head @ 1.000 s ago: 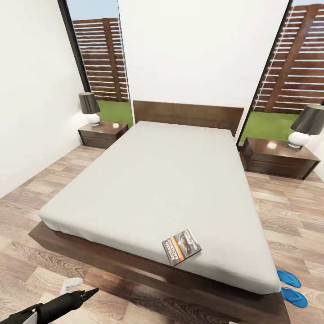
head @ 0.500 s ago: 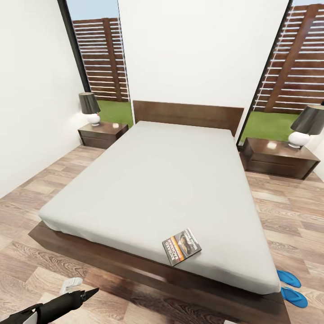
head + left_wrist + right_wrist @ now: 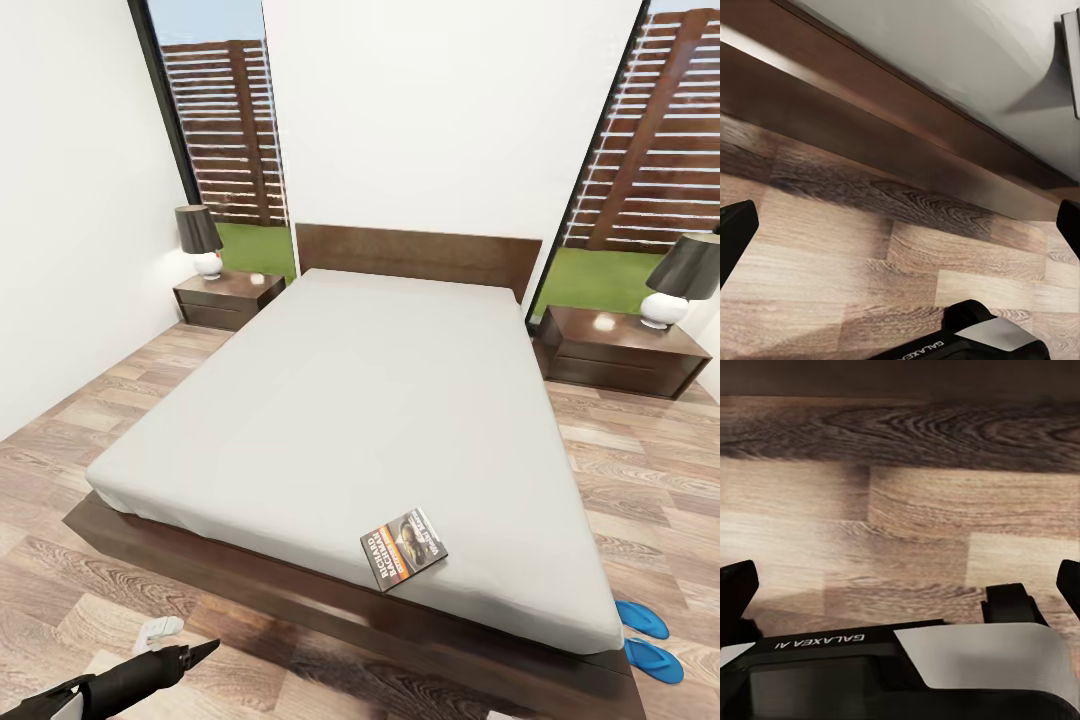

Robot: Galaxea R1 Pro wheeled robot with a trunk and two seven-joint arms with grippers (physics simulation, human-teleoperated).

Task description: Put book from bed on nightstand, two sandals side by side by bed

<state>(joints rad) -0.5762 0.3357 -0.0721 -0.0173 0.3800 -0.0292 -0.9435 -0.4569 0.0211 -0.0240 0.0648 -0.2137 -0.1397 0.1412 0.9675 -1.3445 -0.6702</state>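
Book lies flat on bed near foot edge, w/ sandals on floor by near right corner; both jaws apart, empty, low over floor; I'd roll closer, then pinch book's overhanging edge.

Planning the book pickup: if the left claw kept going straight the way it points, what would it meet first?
Probably the bed's dark wooden frame, above the plank floor; the left claw has nothing nearer in its way, though depth is unclear.
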